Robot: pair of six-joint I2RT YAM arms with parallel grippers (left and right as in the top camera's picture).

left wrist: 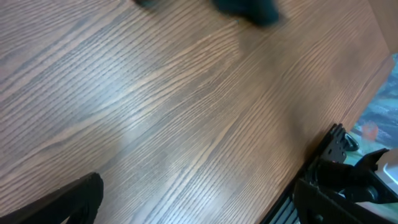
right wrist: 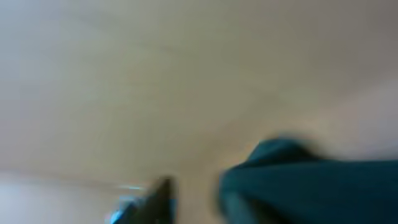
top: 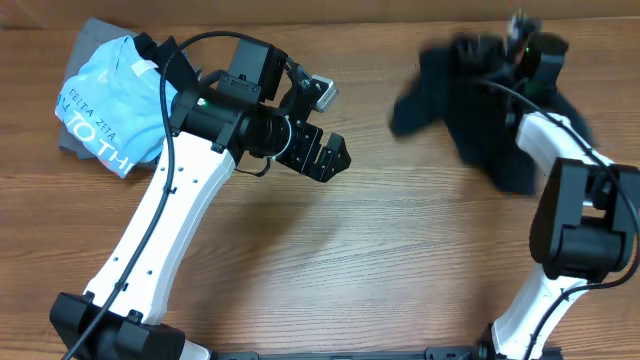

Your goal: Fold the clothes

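Note:
The clothes, a dark navy T-shirt (top: pixel 470 100), swing through the air over the far right of the wooden table, and their outline is blurred. My right gripper (top: pixel 515 55) is at the shirt's far edge, in among the fabric. In the right wrist view everything is smeared. One dark finger (right wrist: pixel 158 199) shows on the left, and dark fabric (right wrist: pixel 323 186) fills the right and hides the other finger. Whether the jaws hold cloth does not show. My left gripper (top: pixel 325 155) hovers open over bare wood left of the shirt, with nothing between its fingers (left wrist: pixel 74 199). A bit of the shirt (left wrist: pixel 249 9) shows at the top of the left wrist view.
A light blue T-shirt with dark blue lettering (top: pixel 105 105) lies on a grey garment (top: pixel 85 45) at the far left, behind the left arm. The table's edge (left wrist: pixel 373 74) runs down the right side of the left wrist view.

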